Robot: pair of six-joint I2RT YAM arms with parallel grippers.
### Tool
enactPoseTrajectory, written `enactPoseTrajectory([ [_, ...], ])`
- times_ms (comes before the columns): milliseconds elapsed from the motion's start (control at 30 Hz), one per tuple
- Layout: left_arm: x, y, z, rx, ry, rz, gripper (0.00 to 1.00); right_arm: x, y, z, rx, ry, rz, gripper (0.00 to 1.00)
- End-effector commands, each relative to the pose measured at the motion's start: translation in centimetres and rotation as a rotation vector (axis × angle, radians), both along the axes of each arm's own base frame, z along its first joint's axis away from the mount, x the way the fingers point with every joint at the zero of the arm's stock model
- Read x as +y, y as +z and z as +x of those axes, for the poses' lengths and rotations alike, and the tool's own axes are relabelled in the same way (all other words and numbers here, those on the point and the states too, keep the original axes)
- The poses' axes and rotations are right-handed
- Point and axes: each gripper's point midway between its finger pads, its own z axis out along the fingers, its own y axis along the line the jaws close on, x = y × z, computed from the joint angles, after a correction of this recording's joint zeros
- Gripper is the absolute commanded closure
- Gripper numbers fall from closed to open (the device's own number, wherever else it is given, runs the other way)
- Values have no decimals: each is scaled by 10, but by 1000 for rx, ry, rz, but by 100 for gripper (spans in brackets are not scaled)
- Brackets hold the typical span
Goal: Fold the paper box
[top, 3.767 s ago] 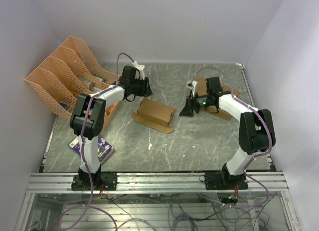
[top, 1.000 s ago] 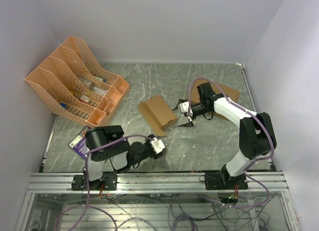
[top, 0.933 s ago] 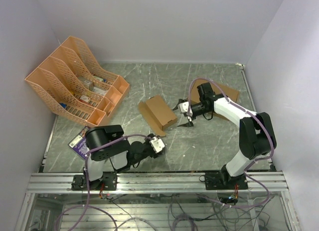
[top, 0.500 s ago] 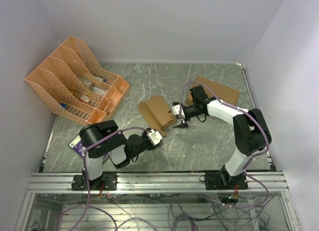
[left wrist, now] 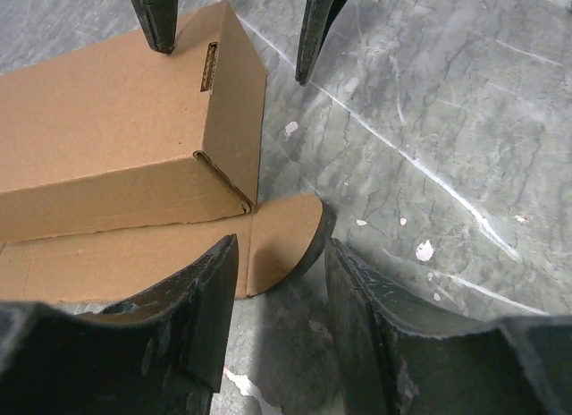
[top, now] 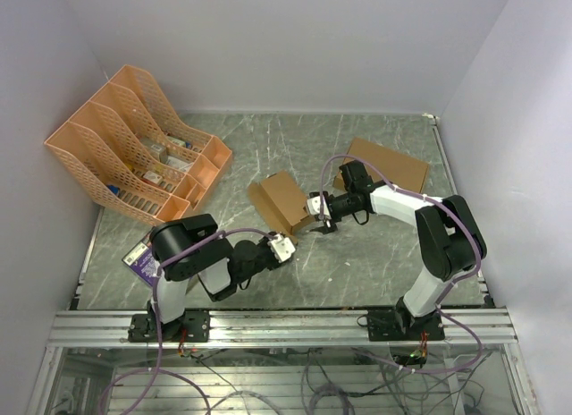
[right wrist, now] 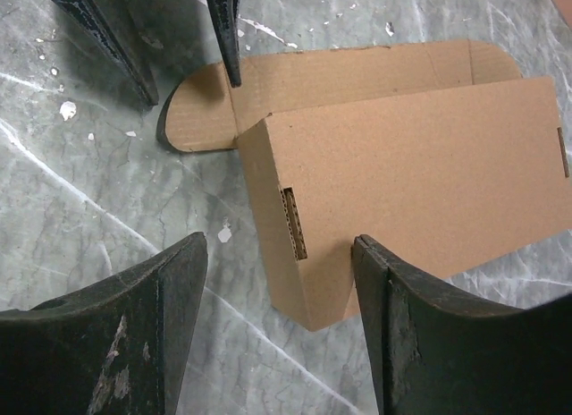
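The paper box (top: 288, 199) lies mid-table as a narrow brown box with a flat panel and a rounded flap (left wrist: 284, 234) spread on the marble. My left gripper (top: 284, 246) reaches it from the near side and is open (left wrist: 279, 254). The flap's tip lies just ahead of its fingers and nothing is gripped. My right gripper (top: 317, 211) is at the box's right end and is also open (right wrist: 277, 249). Its jaws straddle the box's near corner (right wrist: 326, 294), and its right finger (right wrist: 393, 299) is close against the box wall.
An orange file rack (top: 134, 147) stands at the back left. A larger flat brown cardboard piece (top: 391, 165) lies at the back right behind the right arm. A purple booklet (top: 141, 257) sits by the left arm's base. White flecks (left wrist: 424, 250) dot the marble.
The left gripper has moved back toward the near side, to the box's flap. The right gripper has moved left to the box's end. The left jaws have narrowed slightly and the right jaws have widened.
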Motion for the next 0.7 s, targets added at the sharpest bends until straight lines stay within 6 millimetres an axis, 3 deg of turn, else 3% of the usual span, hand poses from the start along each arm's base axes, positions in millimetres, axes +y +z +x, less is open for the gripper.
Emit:
enactPoseTrajectory([
  [0, -7, 8, 4, -42, -21, -15, 49, -3, -6, -2, -19, 7, -21, 35],
  [200, -3, 3, 10, -43, 15, 3, 59, -3, -6, -3, -11, 11, -18, 36],
  [667, 4, 18, 18, -43, 95, -71, 68, -4, -10, -1, 5, -7, -29, 37],
])
